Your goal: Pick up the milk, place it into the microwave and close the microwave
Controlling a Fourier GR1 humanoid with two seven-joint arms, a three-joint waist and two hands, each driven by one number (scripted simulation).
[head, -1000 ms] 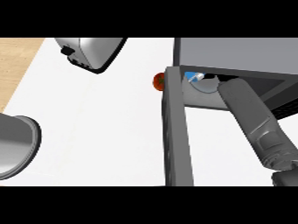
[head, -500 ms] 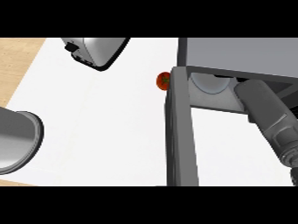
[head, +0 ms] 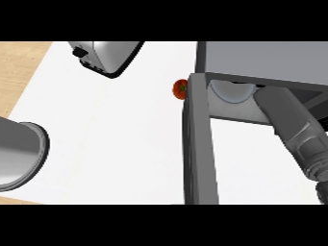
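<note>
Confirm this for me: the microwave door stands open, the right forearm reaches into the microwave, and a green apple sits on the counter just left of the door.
Not quite. In the head view the small round thing left of the microwave door is red-orange, not green. The rest holds: the door stands open and the right forearm reaches into the microwave.

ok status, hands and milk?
Right forearm reaches into the microwave; hand hidden inside. Left hand out of view. Milk not visible. Microwave door open; tomato beside the door's far end.
</note>
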